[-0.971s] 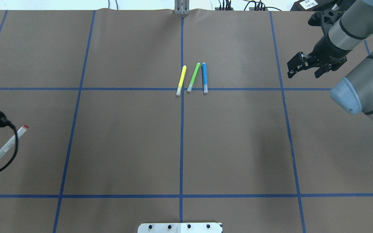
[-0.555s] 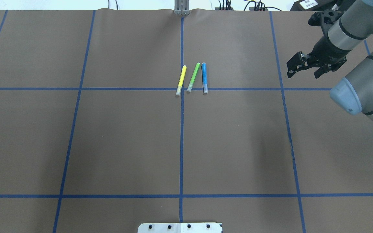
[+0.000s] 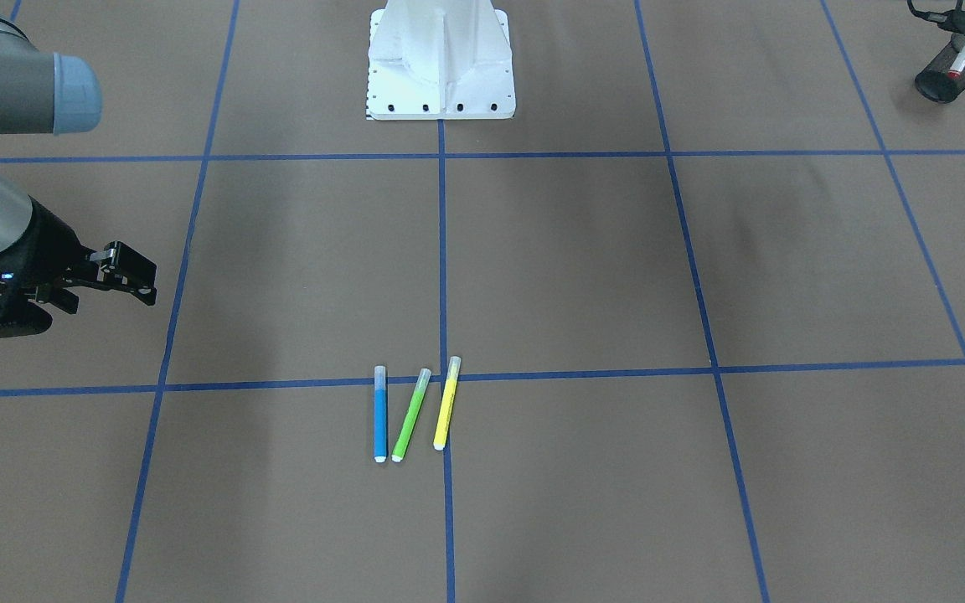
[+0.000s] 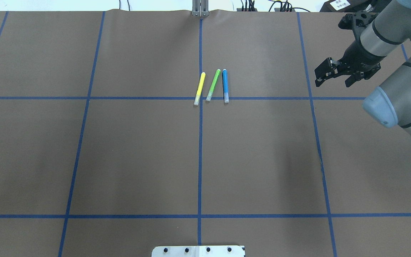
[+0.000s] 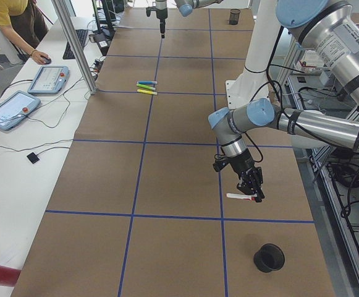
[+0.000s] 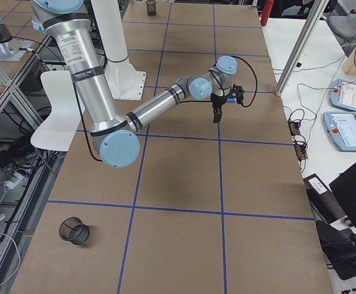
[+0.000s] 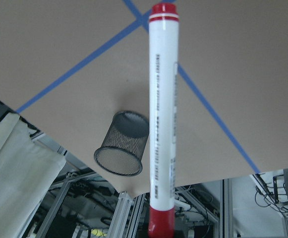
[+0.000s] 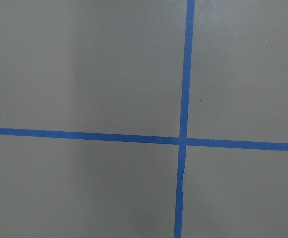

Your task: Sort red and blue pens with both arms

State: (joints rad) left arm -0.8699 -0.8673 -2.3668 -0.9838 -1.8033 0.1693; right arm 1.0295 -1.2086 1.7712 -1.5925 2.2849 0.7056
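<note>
The red pen [image 7: 162, 124], white-barrelled with red ends, hangs in the air with my left gripper [image 5: 251, 192] shut on one end; in the exterior left view it is held level over the table, short of a black mesh cup [image 5: 269, 257]. That cup [image 7: 123, 144] also shows beyond the pen in the left wrist view. The blue pen [image 4: 225, 85] lies at the table's middle, rightmost of a row of three. My right gripper [image 4: 334, 79] hovers open and empty far to the right of the blue pen [image 3: 379, 414].
A green highlighter [image 4: 213, 85] and a yellow highlighter [image 4: 199, 88] lie beside the blue pen. A second mesh cup [image 6: 75, 230] stands at the robot's right end of the table. The white robot base [image 3: 441, 59] sits at the near edge. Blue tape lines grid the brown cover.
My left gripper with the red pen has left the overhead view past its left edge. The right gripper has stayed in much the same place. The three markers have not moved.
</note>
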